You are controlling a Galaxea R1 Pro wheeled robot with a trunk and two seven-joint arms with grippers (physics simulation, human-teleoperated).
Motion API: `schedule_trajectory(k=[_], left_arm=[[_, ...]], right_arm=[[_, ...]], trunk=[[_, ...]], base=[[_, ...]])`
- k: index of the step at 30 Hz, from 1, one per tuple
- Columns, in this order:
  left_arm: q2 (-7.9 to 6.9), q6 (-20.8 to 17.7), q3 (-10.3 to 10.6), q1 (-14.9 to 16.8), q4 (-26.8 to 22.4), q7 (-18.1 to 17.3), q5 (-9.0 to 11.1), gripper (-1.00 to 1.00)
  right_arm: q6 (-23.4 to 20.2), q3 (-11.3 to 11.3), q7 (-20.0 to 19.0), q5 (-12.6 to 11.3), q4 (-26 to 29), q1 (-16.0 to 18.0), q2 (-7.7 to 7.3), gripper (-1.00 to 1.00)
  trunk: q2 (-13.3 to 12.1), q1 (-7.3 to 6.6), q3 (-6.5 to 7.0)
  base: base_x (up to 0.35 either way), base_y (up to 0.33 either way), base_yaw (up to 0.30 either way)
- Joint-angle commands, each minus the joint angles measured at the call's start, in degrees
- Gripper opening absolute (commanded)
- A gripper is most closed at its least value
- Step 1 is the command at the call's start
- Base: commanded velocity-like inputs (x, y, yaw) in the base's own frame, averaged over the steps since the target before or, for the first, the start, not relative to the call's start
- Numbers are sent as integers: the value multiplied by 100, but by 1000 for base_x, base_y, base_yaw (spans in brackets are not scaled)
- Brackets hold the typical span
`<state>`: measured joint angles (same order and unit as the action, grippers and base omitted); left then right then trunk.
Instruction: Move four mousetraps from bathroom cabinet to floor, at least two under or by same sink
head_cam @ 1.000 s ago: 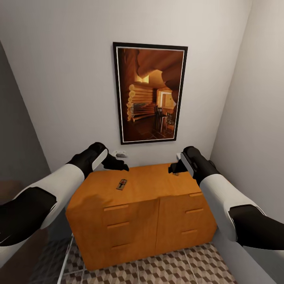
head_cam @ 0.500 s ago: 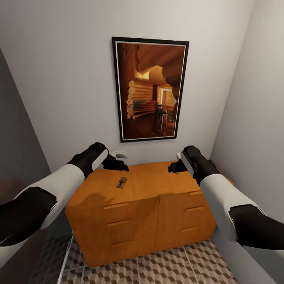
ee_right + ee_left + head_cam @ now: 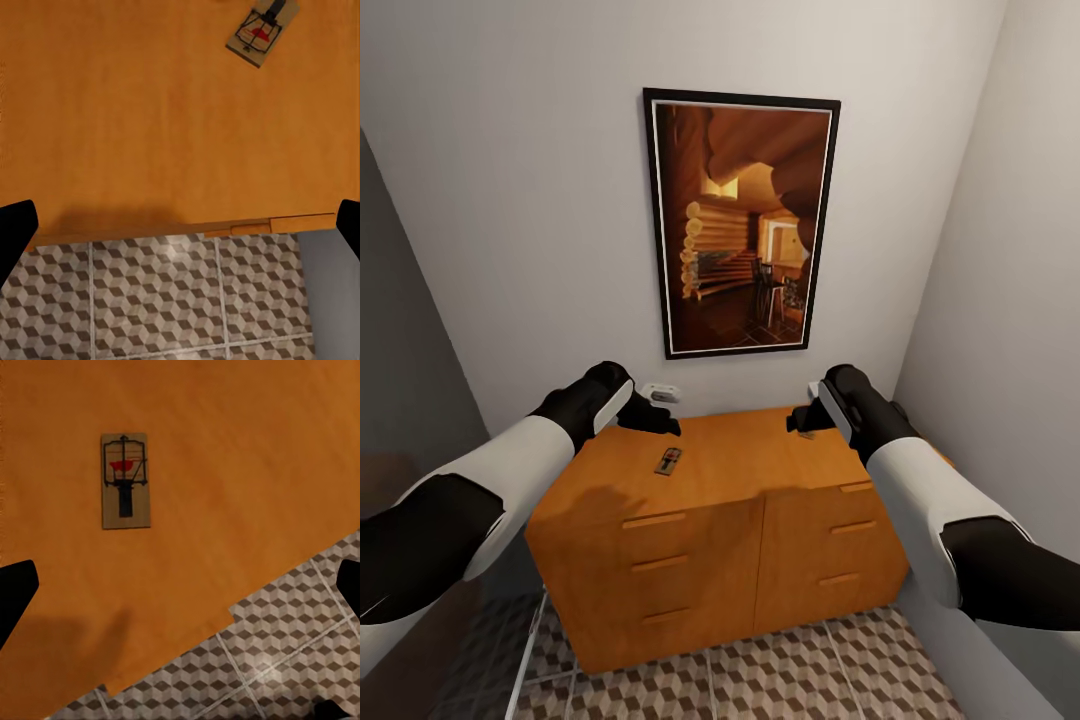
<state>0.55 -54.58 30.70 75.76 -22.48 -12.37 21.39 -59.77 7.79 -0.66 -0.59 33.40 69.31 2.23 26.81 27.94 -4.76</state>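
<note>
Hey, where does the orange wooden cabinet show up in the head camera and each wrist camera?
Head view: the cabinet sits low and central, against the wall under a framed picture.
Left wrist view: its orange top fills most of the frame, with a mousetrap on it.
Right wrist view: its top fills about half the frame.
Shared landmark: the cube-patterned floor tiles.

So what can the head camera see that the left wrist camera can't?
The head view adds the painting, the walls, the drawers, the left arm and the right arm. The left wrist view adds a close look at the mousetrap: its red pad and black spring. Both share the cabinet, that mousetrap and the floor.
</note>
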Motion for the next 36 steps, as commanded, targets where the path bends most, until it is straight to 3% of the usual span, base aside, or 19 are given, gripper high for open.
schedule_trajectory(k=[1, 13, 36], left_arm=[[-4, -9, 34, 9, -2, -29, -17, 100], [3, -8, 33, 9, -2, -27, -47, 100], [6, -8, 33, 9, -2, -11, -47, 100]], right_arm=[[-23, 17, -8, -1, 28, 7, -3, 100], [-23, 12, -8, -9, 157, 14, -3, 100], [-23, 12, -4, 5, 366, 20, -3, 100]], trunk=[[12, 3, -13], [12, 3, -32], [12, 3, -231]], base=[[0, 0, 0], [0, 0, 0], [0, 0, 0]])
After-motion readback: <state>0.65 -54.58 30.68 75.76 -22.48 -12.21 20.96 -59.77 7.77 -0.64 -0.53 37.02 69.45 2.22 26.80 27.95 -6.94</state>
